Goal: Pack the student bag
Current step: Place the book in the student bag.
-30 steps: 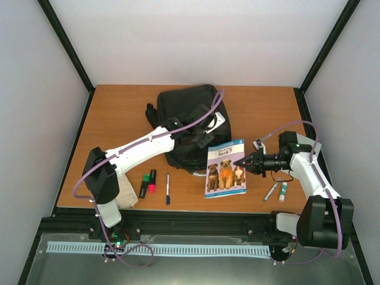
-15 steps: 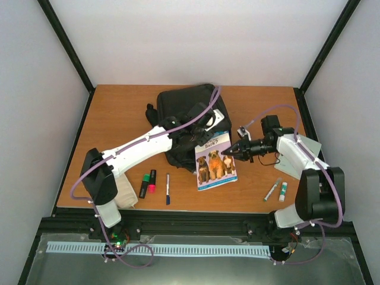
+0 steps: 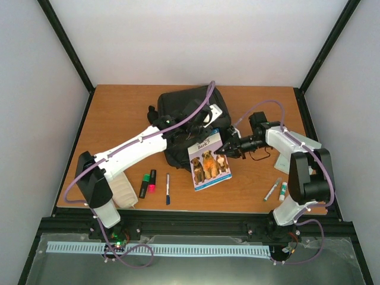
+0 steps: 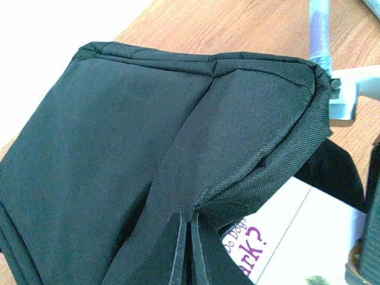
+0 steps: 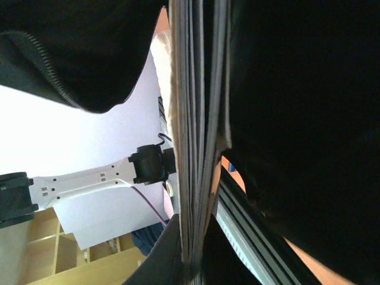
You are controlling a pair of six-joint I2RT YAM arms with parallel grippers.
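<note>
Right claw (image 3: 221, 151) is clamped on the edge of the dog book (image 3: 208, 166); in the wrist view the page edges run straight down between its fingers. The book leans against the near right corner of the student bag (image 3: 178, 104), its top corner tucked under the bag's raised edge. Left claw (image 3: 195, 132) looks pinched onto a fold of that same edge, with the fabric bunched up into it. The bag lies on the far middle of the table (image 3: 119, 113). Near-left of the bag are two highlighters (image 3: 148, 182) and a pen (image 3: 167, 189); near-right of it are two markers (image 3: 277, 190).
</note>
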